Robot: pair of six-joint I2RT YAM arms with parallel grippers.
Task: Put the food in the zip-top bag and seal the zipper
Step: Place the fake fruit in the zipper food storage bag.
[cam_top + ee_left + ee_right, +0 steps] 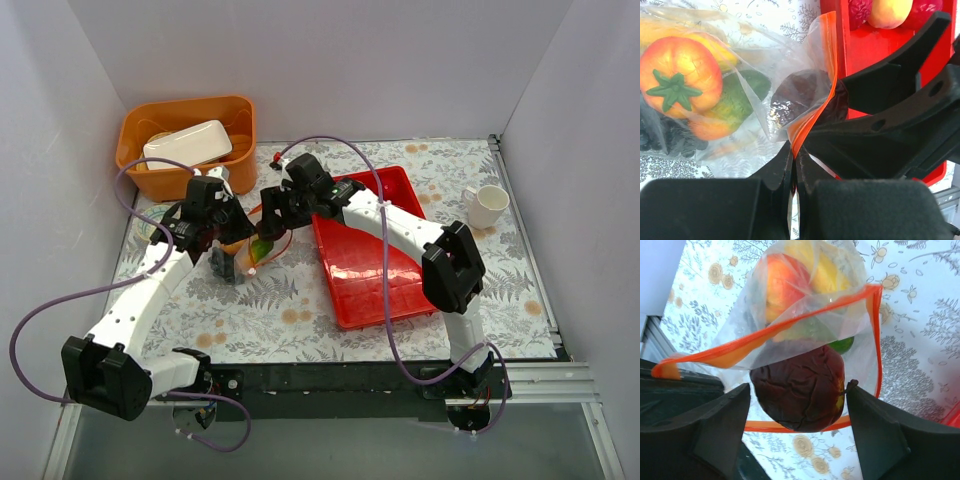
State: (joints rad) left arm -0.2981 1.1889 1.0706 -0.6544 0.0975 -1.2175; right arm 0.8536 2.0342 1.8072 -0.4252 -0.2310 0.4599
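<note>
The left claw (794, 155) was pinched shut on the zipper (829, 45) of the zip-top bag (755, 65), which sat just left of the red tray (875, 45) and already held a peach-orange ball (680, 75), the mango (735, 100) and more. The right claw (799, 387) was releasing a dark red ball (790, 405) right in the bag's mouth. At least three fruits (890, 12) lay in the tray and the zipper was unsealed; no writing was legible.
</note>
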